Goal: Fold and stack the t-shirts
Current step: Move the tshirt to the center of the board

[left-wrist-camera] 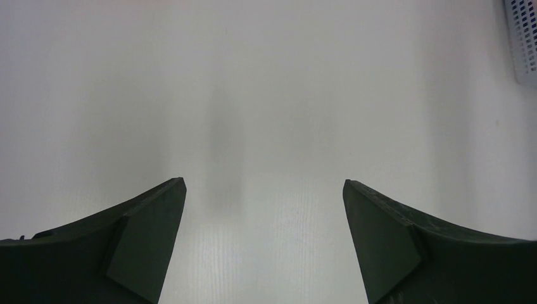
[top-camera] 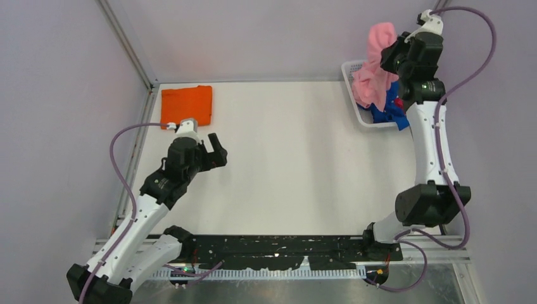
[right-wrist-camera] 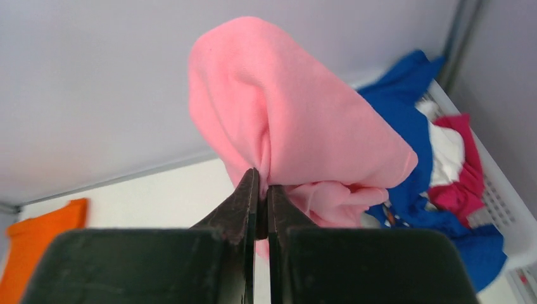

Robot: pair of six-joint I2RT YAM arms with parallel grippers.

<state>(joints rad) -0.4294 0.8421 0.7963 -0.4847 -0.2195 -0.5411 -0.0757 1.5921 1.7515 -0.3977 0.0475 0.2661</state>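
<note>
Pink t-shirt [right-wrist-camera: 285,120] hangs bunched above the basket [top-camera: 349,68] at the far right corner of the table [top-camera: 297,164]. It is pinched in the right gripper [right-wrist-camera: 263,180], whose fingers are clenched on a fold of the cloth. The shirt's lower part trails down into the basket and touches the blue t-shirt [top-camera: 387,113]. A magenta t-shirt [right-wrist-camera: 465,187] and a white t-shirt [right-wrist-camera: 446,149] lie in the same basket. An orange t-shirt [top-camera: 187,104] lies folded flat at the far left corner of the table. The left gripper [left-wrist-camera: 263,182] hovers over the left side of the table, near the orange one, with its fingers spread wide and grasping nothing.

The step in hand looks like drawing the next shirt out of the basket, with one shirt already folded. The next move probably calls for lifting the pink cloth until it clears the basket's rim and the blue shirt. It would then be carried toward the middle of the table and laid out flat. The left gripper would likely need to take a second edge so the cloth spreads rather than landing in a heap. The blue shirt could drag out with it.
</note>
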